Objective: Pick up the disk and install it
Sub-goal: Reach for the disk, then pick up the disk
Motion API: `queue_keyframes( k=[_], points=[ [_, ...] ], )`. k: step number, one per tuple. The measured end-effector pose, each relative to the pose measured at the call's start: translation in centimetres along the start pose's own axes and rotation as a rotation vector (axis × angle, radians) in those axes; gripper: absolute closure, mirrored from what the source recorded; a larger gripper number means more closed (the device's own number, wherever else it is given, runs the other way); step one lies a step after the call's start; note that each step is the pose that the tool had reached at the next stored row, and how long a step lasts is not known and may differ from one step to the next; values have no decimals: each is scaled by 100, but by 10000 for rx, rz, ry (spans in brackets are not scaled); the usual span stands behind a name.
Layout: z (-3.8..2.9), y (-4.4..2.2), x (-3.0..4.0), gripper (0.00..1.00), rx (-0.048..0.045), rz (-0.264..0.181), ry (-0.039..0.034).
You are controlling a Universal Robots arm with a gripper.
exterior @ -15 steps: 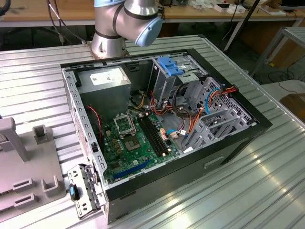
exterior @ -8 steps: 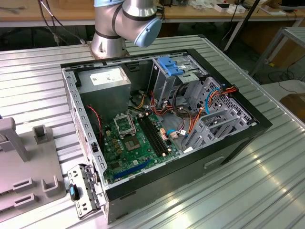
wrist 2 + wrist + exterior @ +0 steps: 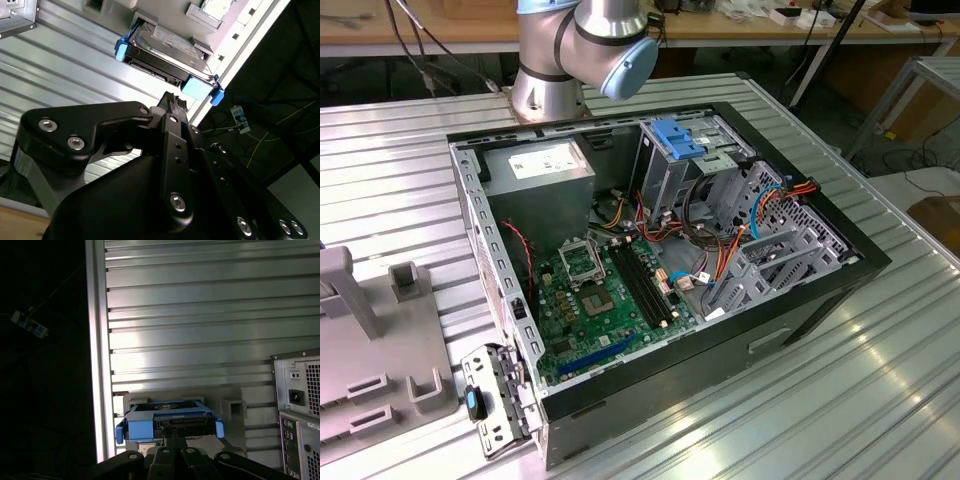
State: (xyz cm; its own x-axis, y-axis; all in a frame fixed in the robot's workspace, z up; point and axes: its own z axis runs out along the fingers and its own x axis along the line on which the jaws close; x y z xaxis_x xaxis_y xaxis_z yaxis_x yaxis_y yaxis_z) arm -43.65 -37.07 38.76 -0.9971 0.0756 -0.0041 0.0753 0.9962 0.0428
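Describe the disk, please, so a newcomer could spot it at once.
Find the edge of the ribbed silver table behind the computer case. A pale grey holder there cradles the disk, a flat dark slab. Its bright blue rails and end tabs stand out amid grey.

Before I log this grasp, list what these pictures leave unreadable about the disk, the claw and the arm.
1. Nearest edge of the disk, first wrist view: hidden behind the claw.
2. The grey holder under the disk, second wrist view: cut off by the picture's edge.
3. The arm, exterior view: cut off at the top edge.
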Motion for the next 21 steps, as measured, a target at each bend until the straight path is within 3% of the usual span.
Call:
queue_keyframes(
  k=[9,19,21],
  points=[
    [0,0,5,89,0,-90,5],
    [0,-3,12,89,-12,-2370,101],
    [0,-3,12,89,-12,-2551,109]
  ],
)
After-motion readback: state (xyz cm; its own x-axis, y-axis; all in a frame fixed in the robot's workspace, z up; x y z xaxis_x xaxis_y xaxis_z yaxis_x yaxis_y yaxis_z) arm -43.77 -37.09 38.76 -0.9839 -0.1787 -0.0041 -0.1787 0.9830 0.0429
